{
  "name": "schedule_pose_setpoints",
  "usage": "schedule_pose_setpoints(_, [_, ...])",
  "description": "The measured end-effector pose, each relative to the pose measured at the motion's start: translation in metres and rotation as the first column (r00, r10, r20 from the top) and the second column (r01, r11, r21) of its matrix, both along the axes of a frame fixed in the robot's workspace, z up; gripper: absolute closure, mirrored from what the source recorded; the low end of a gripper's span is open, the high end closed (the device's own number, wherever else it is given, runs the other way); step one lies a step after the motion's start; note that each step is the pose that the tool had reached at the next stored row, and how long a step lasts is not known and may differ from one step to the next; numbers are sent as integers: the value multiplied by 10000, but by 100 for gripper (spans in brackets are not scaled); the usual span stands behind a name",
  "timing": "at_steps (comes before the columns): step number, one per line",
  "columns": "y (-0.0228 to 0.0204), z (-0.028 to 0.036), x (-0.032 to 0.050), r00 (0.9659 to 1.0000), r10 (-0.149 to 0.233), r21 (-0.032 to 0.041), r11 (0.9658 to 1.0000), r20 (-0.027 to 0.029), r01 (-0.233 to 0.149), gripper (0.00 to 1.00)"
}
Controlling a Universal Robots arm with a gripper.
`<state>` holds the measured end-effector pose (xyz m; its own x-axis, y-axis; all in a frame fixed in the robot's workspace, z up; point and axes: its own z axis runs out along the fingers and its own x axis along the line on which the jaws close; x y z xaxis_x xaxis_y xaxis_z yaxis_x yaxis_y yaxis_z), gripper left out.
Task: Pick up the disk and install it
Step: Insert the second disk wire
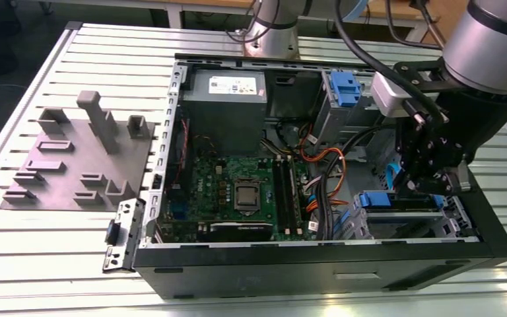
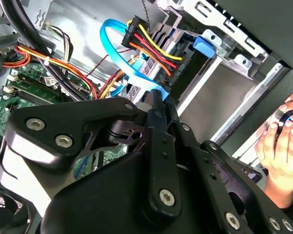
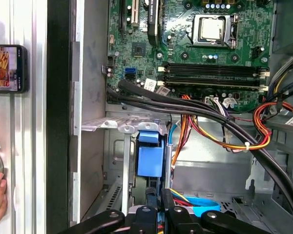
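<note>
My gripper (image 1: 422,188) reaches down into the drive cage (image 1: 408,212) at the front corner of the open computer case, on the exterior view's right. The disk (image 3: 150,161) stands on edge in the cage slot, and its blue carrier end (image 1: 381,198) faces the motherboard. In the first wrist view the black fingers (image 3: 145,214) sit close together on the disk's thin dark edge, just behind that blue end. In the second wrist view a bit of blue cable shows at my gripper (image 2: 158,97), running past the tips. The rest of the disk is hidden inside the cage.
Orange, yellow and blue cables (image 2: 154,48) plug in right beside the fingers. A second cage with a blue latch (image 1: 346,89) stands at the back. The motherboard (image 1: 236,191) and power supply (image 1: 227,92) fill the case. A grey fixture plate (image 1: 77,165) lies outside it. A person's hand (image 2: 278,146) and a phone (image 3: 7,68) are beside the case wall.
</note>
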<state>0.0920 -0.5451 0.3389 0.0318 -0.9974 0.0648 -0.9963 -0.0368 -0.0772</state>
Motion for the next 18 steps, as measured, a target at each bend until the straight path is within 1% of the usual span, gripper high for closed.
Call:
schedule_pose_setpoints(6, [-14,-23,0,10000,-6,-1,10000,0,6,84])
schedule_pose_setpoints(18, [-15,-53,13,9999,-101,2,9999,0,101,84])
